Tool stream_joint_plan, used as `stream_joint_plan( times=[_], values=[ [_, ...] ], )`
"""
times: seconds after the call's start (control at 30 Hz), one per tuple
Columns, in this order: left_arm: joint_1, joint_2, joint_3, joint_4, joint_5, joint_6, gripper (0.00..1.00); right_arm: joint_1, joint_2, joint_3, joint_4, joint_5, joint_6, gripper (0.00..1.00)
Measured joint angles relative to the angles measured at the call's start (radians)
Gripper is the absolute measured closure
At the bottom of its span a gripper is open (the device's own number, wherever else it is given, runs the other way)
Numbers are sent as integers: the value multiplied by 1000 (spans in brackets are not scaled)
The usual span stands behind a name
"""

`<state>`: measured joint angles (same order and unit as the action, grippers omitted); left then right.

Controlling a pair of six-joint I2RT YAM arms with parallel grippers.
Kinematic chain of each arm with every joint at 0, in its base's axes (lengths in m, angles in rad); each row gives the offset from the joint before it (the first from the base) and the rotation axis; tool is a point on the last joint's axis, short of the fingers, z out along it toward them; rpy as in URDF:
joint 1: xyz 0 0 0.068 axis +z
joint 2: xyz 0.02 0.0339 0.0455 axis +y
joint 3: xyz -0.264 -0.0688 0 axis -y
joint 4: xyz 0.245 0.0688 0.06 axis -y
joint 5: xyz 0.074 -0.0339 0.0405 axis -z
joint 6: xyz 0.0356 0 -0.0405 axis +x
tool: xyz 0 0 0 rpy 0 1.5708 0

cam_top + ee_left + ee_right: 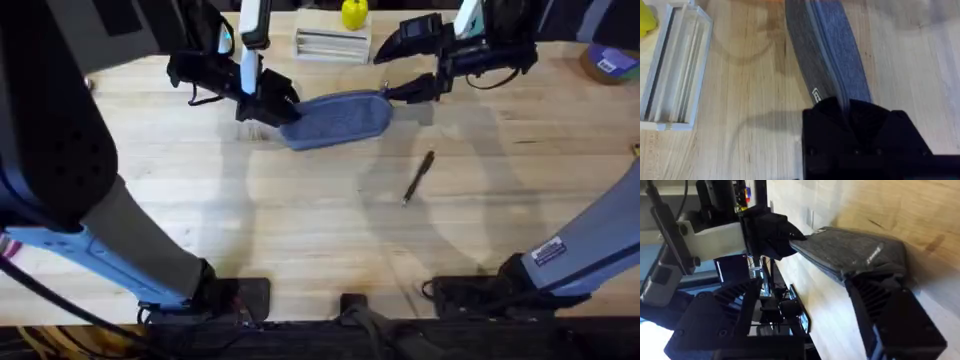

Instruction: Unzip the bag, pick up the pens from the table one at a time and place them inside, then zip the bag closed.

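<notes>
**One-ended hold on the bag, zipper yet to run**

The bag (338,118) was held up off the bench (300,230), toward its far side. The left end effector (272,106) was closed on the bag's left end; its wrist view showed the fabric pinched right between the dark fingers (860,120). The right end effector (398,94) sat at the bag's opposite end, by the small metal pull, and its fingers (875,287) were wide open, holding neither the pull nor the fabric. The pen (418,177) lay on the bench near the bag's right end, on the side toward the arms' bases, apart from it.

The step in hand looked like the unzipping. To do it well, the left grip ought to have anchored its end firmly while the right drew the pull straight along the zipper line toward it, keeping the bag taut so the fabric did not bunch. Lifting higher would have risked dragging the bag toward the tray (332,44) just behind it.
</notes>
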<state>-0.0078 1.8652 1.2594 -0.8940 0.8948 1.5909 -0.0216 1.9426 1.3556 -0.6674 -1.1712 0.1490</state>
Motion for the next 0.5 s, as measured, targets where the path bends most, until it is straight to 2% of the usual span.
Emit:
stream_joint_plan(
  times=[0.13, 0.5],
  values=[
    [0, 0, 0, 0, 0, 0, 959, 4, 0, 0, 18, -1, 0, 8],
    [0, 0, 0, 0, 0, 0, 959, 40, 0, 0, 193, 4, 55, 8]
  ],
)
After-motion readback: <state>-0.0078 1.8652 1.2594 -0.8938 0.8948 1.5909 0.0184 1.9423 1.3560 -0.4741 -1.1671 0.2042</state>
